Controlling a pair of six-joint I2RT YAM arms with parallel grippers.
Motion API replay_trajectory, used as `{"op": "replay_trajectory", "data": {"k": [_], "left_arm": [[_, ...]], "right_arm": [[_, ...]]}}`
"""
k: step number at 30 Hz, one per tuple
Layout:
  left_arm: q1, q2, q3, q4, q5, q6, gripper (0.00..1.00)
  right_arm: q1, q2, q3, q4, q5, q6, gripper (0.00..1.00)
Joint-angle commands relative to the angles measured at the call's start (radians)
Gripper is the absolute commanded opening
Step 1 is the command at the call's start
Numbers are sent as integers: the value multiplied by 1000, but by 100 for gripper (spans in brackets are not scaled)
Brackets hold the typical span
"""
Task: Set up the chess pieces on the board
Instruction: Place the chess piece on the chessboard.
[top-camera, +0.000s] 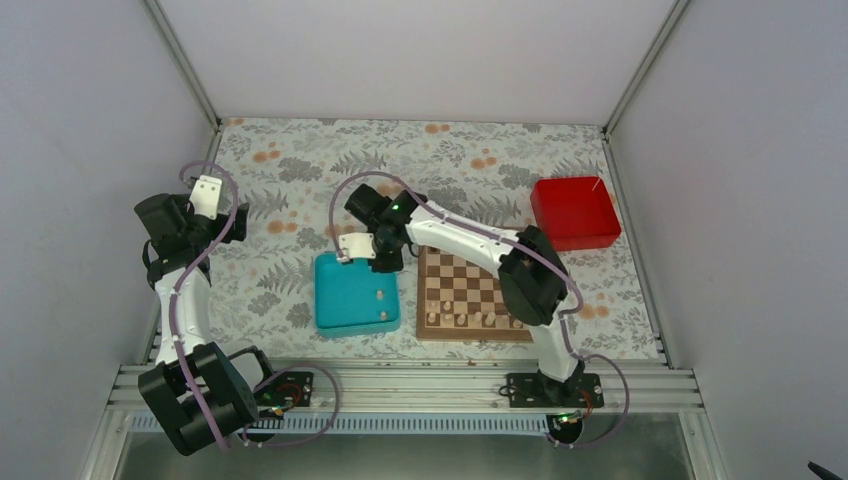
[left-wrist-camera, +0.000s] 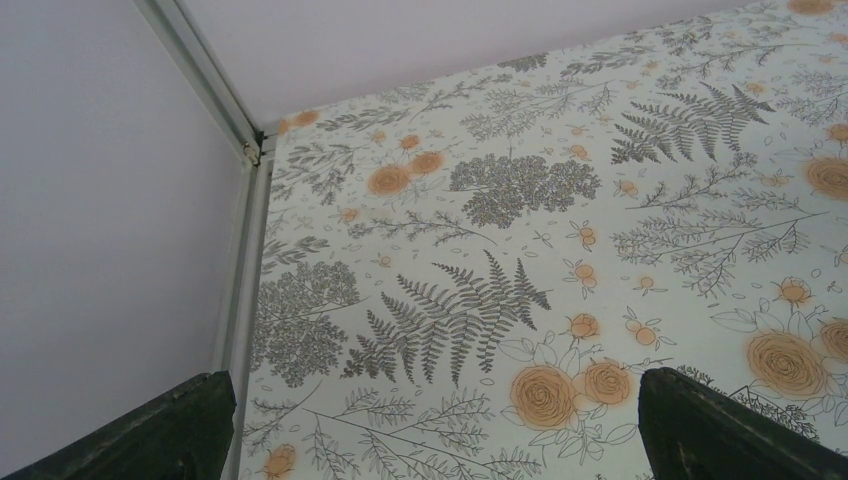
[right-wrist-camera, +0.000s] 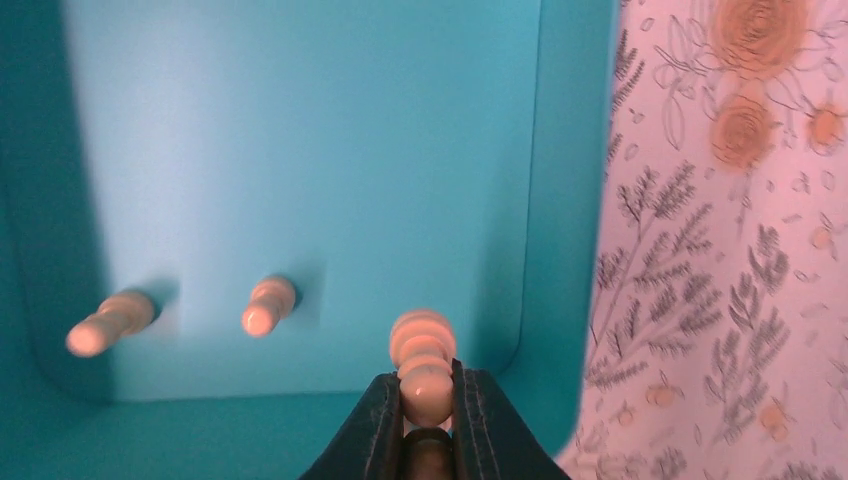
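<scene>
Step in hand: picking one pale chessman out of the teal tray. By my judgement the grasp is made and the lift has begun.
Right gripper (right-wrist-camera: 428, 425): clenched on the held piece (right-wrist-camera: 424, 350). The fingers pinch its upper, rounded end from either side, and its base stands clear beyond the tips.
Held piece, location: over the teal tray (right-wrist-camera: 300, 120), close to a corner of the tray floor. From above, the gripper hangs over the tray's far right part.
Loose pieces (right-wrist-camera: 268, 305): two more pale chessmen on the tray floor, apart from each other and from the held one. Both look upright, though blur leaves that unsure.
Board (top-camera: 470, 285): just right of the tray and lying flat. The right arm crosses its far right part.
Pieces on board (top-camera: 470, 320): a line of pale chessmen along the near ranks, too small to count or name.
Left gripper (left-wrist-camera: 432, 400): released, fingers spread wide with nothing between them. It is parked well to the left over the flowered tablecloth (left-wrist-camera: 480, 190), away from tray and board.
Red box (top-camera: 574, 212): far right, beyond the board, untouched.
Progress: partly done, I judge, with three pale pieces off the board, counting the one held.
Next move calls for: the rest of the lift clear of the tray wall, a short carry rightward, then a gentle upright set-down on a vacant near square without knocking its neighbours.
</scene>
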Motion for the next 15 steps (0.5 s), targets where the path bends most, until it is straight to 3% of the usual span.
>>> {"op": "replay_trajectory", "data": {"k": [1,15], "left_arm": [[8,-9,2,17,16,3,100],[7,-2,19,9,-6,-4,100]], "right_arm": [[-28,-126,-47,-55,-13,11,7],[-215,-610,-558,-39,-47,15,9]]}}
